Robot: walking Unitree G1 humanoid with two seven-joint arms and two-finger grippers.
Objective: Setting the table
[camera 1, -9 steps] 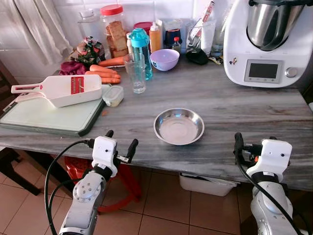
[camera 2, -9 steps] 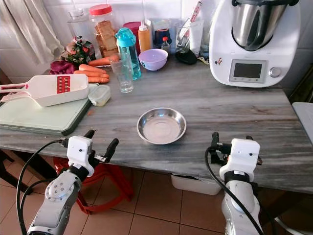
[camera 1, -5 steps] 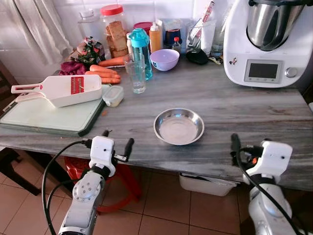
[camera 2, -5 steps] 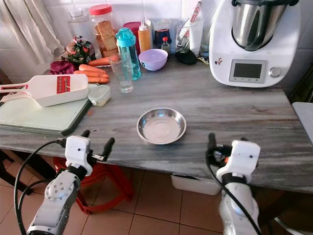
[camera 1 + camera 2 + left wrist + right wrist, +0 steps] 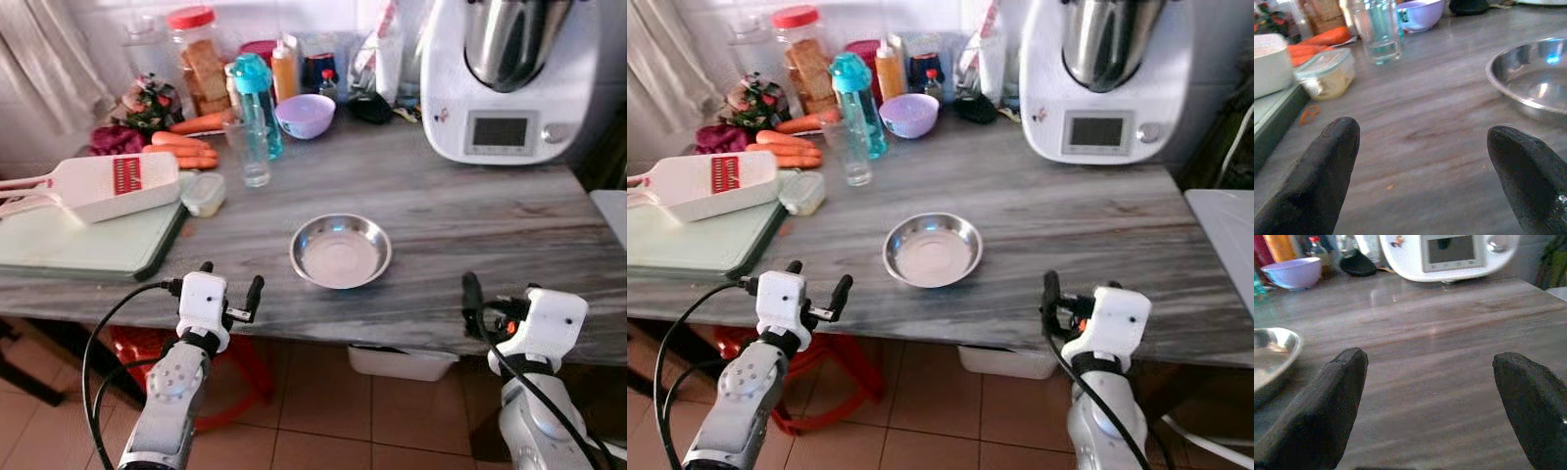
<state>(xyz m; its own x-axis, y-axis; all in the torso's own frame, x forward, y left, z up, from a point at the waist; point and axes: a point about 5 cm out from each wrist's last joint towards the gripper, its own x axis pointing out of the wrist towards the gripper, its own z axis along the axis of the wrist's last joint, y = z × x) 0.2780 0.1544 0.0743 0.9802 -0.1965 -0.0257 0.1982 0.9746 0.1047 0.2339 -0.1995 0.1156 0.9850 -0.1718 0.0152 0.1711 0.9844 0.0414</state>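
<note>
Both grippers spread wide and empty, poised at the counter's near edge.

The left gripper [image 5: 230, 293] and right gripper [image 5: 1420, 171]... the right gripper [image 5: 1058, 294] hover level just off the counter [image 5: 470, 225], fingers pointing inward over it. The steel bowl [image 5: 340, 251] sits between them, close to the near edge. This looks like the start of a move away from the counter; next, the robot must back off and leave the bowl there.
</note>
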